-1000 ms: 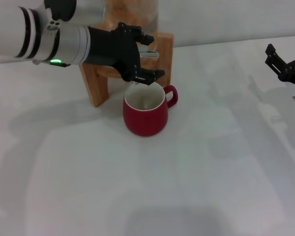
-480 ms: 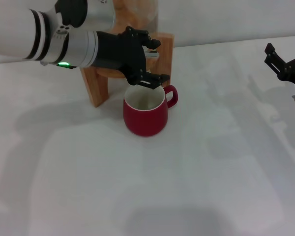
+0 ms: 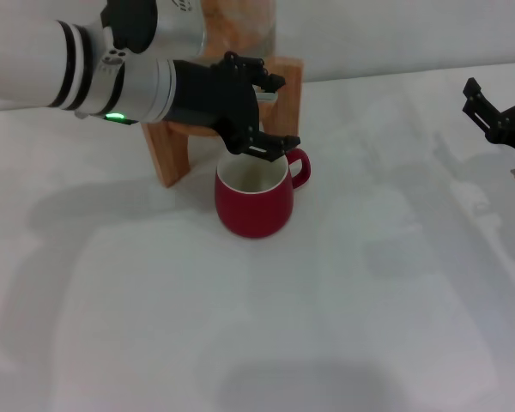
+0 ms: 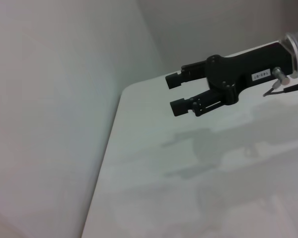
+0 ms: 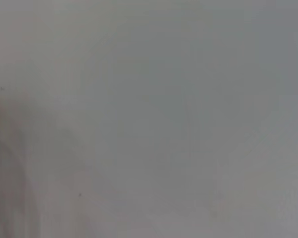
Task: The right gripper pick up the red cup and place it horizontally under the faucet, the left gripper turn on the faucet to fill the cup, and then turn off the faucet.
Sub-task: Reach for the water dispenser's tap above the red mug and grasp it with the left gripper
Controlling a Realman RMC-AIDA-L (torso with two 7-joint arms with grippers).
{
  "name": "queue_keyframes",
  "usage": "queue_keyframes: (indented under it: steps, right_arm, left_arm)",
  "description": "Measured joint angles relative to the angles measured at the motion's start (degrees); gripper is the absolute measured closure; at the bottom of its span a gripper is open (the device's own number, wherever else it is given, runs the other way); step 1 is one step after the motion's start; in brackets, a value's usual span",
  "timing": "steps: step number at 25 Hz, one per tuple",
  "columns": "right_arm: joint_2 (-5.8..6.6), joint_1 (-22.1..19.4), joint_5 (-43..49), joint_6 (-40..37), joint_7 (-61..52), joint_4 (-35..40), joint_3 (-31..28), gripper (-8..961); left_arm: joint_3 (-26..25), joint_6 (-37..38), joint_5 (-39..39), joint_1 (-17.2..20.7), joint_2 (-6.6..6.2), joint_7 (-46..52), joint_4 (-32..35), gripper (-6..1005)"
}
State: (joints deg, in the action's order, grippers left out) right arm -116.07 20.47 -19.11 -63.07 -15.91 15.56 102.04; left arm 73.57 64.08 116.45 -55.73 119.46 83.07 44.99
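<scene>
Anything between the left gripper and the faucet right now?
Nothing visible. The left gripper is already at the faucet on the wooden stand, above the red cup. The right gripper is parked off to the right, well clear.

faucet (image 3: 259,96) mostly hidden — left gripper (image 3: 270,112) (black) covering, jar cropped

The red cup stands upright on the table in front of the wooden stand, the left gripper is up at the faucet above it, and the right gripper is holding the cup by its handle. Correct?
Not quite. In the head view the right gripper is far off at the table's right edge, holding nothing; the red cup stands free. The rest holds: cup upright before the wooden stand, left gripper at the faucet above it.
</scene>
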Motion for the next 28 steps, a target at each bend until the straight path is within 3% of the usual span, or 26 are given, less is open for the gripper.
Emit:
queue_keyframes:
  steps: [28]
  right_arm:
    - [0.06, -0.09, -0.12, -0.38, 0.0, 0.0, -0.12, 110]
  left_arm:
    - [1.13, 1.85, -0.36, 0.89, -0.17, 1.83, 1.33, 211]
